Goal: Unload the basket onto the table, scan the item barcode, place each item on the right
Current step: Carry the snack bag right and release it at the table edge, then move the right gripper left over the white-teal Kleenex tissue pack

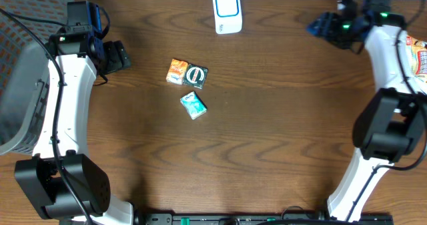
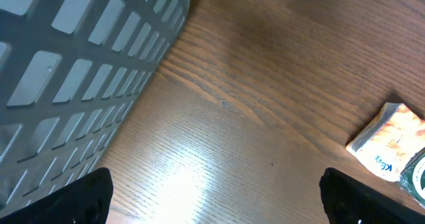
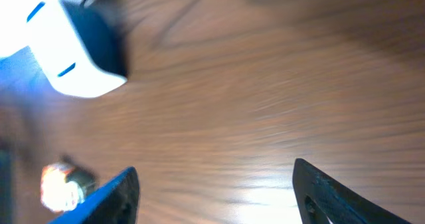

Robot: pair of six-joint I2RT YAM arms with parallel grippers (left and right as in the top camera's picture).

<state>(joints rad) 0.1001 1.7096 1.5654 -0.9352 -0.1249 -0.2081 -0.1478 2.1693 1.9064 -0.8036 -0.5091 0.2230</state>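
Your left gripper sits near the left edge of the table, jaws spread wide and empty, aimed right. Straight ahead of it, left of the table's middle, lies the orange packet, touching the dark green packet. The teal packet lies just beside them, toward the near edge. The orange packet's long axis seems to run far-to-near, across your reach. Beyond, the scanner stands at the far edge. Your right gripper, parted and holding nothing, hangs by the far right corner, well apart from the packets, so the left arm looks nearer.
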